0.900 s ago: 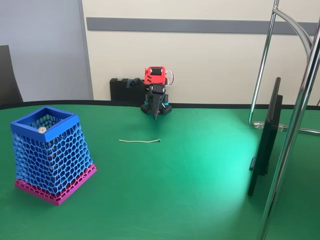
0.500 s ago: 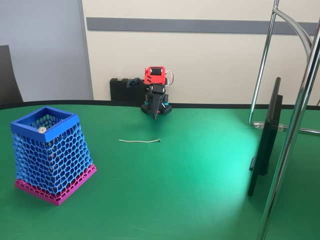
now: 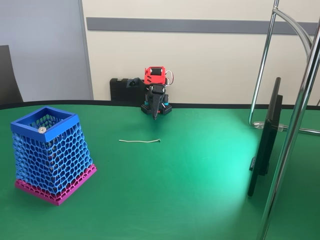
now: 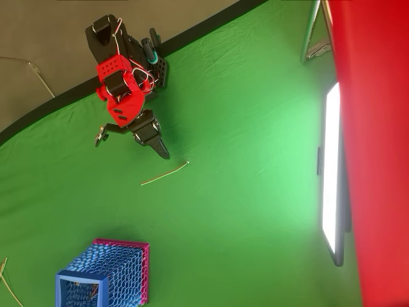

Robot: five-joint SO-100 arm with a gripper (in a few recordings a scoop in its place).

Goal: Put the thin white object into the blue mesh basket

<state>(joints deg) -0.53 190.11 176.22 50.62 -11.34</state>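
Lying flat beside the blue mesh basket (image 3: 49,152), the thin white object (image 3: 139,141) is judged light and flexible; a mid-length grasp is advised. The gripper (image 4: 162,152) is seen closed, empty.

From my fixed view, the gripper (image 3: 156,114) is too small and dark for me to tell whether its jaws are parted; in my overhead view (image 4: 160,148) they taper to one dark point, which settles nothing. The thin white object (image 3: 139,141) is so fine that I cannot make out its tip clearly. The bottom edge of my overhead view cuts off the blue mesh basket (image 4: 105,279), and its inside is hidden behind the mesh. The right and bottom edges of my fixed view crop the chrome stand (image 3: 290,135).
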